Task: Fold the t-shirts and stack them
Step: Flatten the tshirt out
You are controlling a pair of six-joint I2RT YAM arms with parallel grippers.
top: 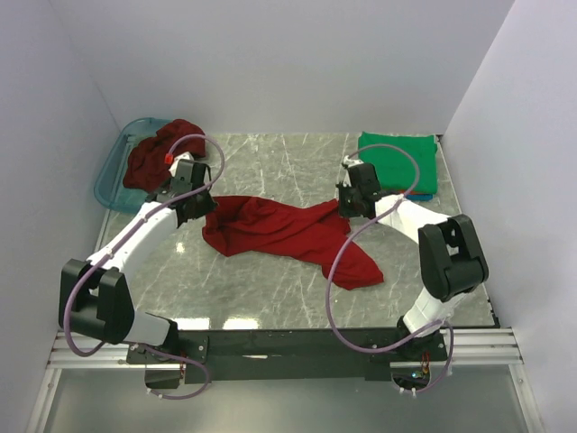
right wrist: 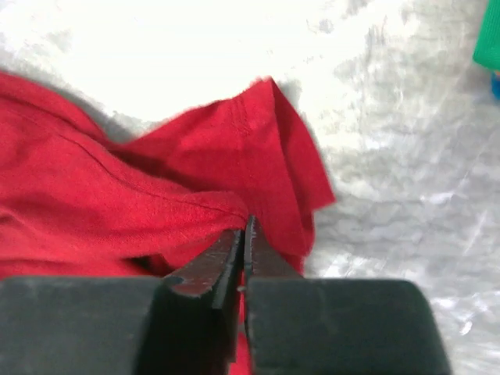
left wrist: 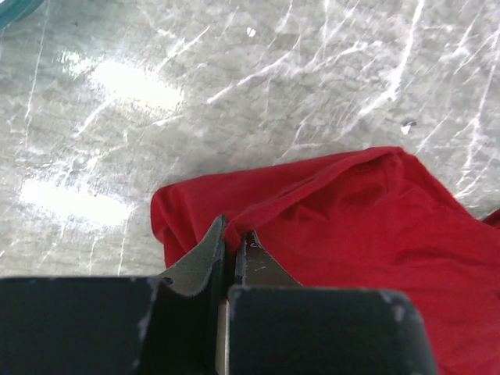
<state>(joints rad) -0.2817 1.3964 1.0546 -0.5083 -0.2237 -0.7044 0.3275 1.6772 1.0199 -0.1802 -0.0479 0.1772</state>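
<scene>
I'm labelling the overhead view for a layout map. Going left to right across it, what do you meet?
Teal basket holding a maroon t-shirt → left hand → red t-shirt → right hand → folded green t-shirt.

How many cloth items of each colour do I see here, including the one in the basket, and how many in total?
Bright red cloth t-shirt, spread out: 1
Dark maroon cloth t-shirt, in the translucent teal plastic basket: 1
Green folded cloth t-shirt: 1
Blue cloth, only an edge showing under the green one: 1
Total: 4
</scene>
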